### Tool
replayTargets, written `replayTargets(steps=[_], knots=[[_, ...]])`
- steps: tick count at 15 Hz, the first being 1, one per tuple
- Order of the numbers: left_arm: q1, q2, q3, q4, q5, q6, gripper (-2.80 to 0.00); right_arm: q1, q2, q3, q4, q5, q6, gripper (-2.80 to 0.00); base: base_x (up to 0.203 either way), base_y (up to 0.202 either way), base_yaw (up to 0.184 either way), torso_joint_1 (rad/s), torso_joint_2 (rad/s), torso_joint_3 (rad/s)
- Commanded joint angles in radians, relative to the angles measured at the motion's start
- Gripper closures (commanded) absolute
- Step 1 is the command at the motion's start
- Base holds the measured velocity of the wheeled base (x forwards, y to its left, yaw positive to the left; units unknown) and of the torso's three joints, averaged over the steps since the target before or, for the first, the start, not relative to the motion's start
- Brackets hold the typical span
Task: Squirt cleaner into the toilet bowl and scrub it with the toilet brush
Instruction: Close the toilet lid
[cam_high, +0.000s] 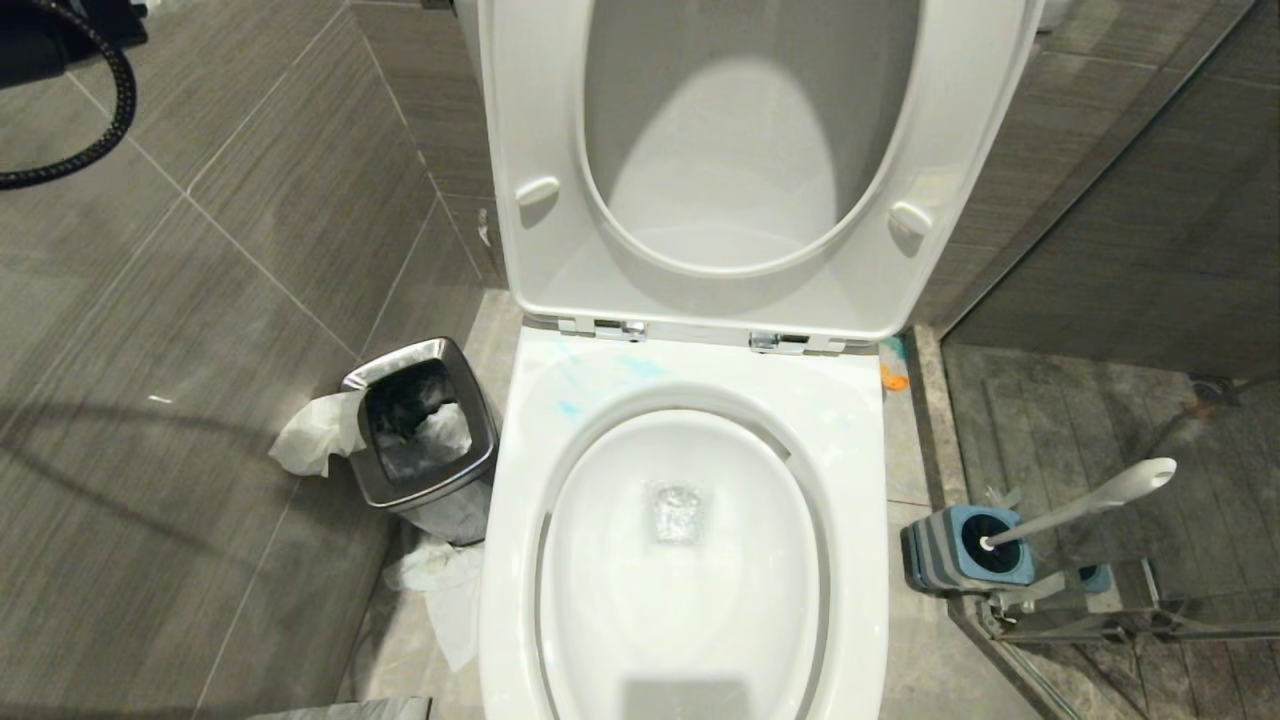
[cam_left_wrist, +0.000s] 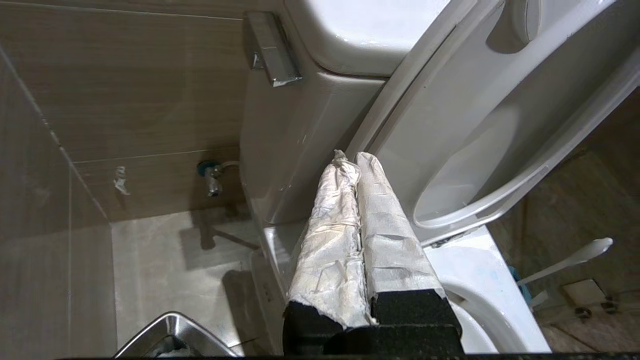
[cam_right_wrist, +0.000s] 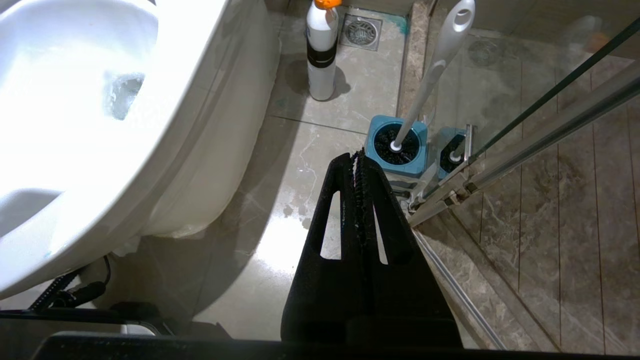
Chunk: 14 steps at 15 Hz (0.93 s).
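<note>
The white toilet bowl (cam_high: 850, 480) stands open, its seat and lid (cam_high: 960, 200) raised. Pale teal smears of cleaner (cam_high: 575, 405) mark the back left of its rim. The toilet brush (cam_high: 1090, 505) leans in its blue-and-grey holder (cam_high: 985, 545) on the floor to the right, white handle up. My left gripper (cam_left_wrist: 350, 157), fingers wrapped in white tape, is shut and empty, pointing at the tank beside the raised seat. My right gripper (cam_right_wrist: 356, 155) is shut and empty above the floor, just short of the brush (cam_right_wrist: 430, 75) in its holder (cam_right_wrist: 397, 150). Neither gripper shows in the head view.
A square steel bin (cam_high: 425, 430) with crumpled paper around it stands left of the bowl. A white bottle with an orange cap (cam_right_wrist: 321, 50) stands on the floor near a drain. A glass shower door with a metal rail (cam_right_wrist: 525, 155) runs close behind the holder.
</note>
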<state>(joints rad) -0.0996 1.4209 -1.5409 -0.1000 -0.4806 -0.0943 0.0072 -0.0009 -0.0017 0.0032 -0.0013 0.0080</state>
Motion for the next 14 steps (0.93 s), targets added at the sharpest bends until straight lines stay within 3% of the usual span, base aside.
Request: replayTargets(steps=[1,5,7,9,14], knots=[[0.000,0.062,-0.066,-0.001,-0.019,-0.029,0.00,0.000,0.001,0.000,0.000,0.000,0.000,0.00,0.000,0.000,0.000,0.000,0.00,0.000],[0.000,0.216,-0.315,-0.008,-0.070,-0.129,0.00,0.000,0.001,0.000,0.000,0.000,0.000,0.00,0.000,0.000,0.000,0.000,0.00,0.000],[0.006,0.270,-0.401,-0.058,-0.101,-0.214,0.00,0.000,0.001,0.000,0.000,0.000,0.000,0.00,0.000,0.000,0.000,0.000,0.00,0.000],[0.009,0.304,-0.406,-0.155,-0.123,-0.294,0.00,0.000,0.001,0.000,0.000,0.000,0.000,0.00,0.000,0.000,0.000,0.000,0.00,0.000],[-0.005,0.362,-0.407,-0.308,-0.185,-0.352,0.00,0.000,0.001,0.000,0.000,0.000,0.000,0.00,0.000,0.000,0.000,0.000,0.00,0.000]])
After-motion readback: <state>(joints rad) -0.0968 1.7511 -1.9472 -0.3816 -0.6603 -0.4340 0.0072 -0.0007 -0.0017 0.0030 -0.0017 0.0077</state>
